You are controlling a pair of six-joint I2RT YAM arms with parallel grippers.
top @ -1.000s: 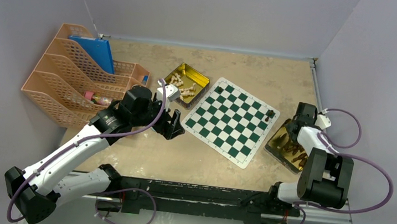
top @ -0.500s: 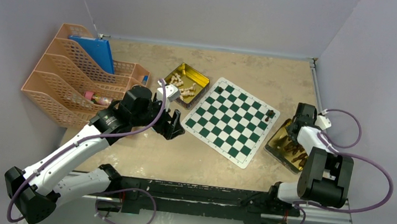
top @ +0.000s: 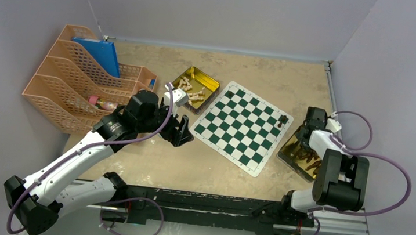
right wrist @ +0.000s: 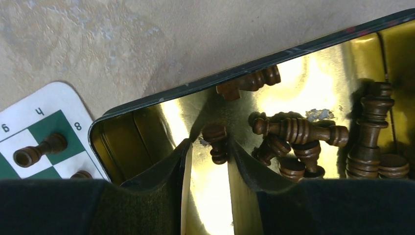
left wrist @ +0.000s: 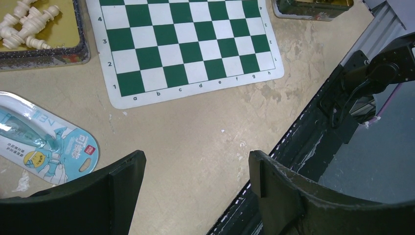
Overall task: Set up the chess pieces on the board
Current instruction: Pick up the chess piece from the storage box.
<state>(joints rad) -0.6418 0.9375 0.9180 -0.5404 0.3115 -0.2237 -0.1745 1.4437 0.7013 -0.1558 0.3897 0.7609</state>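
Left gripper (left wrist: 195,157) is held high over the mottled beige worktop (left wrist: 205,122), just off the board's near-left corner. Its matt black jaws are spread wide with nothing between them, and the arm is stretched forward and inward. A printed plastic packet (left wrist: 44,142) lies flat beside it.

The right arm is folded tightly with the wrist pitched down. Right gripper (right wrist: 209,149) is set inside the glossy gold tin (right wrist: 244,73), just beside the board's right edge. Its jaws are narrowed either side of a dark pawn (right wrist: 215,139); whether the pawn is pinched cannot be told. Turned-wood dark pieces (right wrist: 298,129) lie tumbled in the tin.

The board (top: 242,127), a thin green-and-white mat, carries a dark piece (top: 282,121) at its right corner.

Pale pieces (left wrist: 24,22) lie in a second tin (top: 212,83) at the board's far-left edge. An orange lattice rack (top: 75,86) stands at the worktop's left edge.
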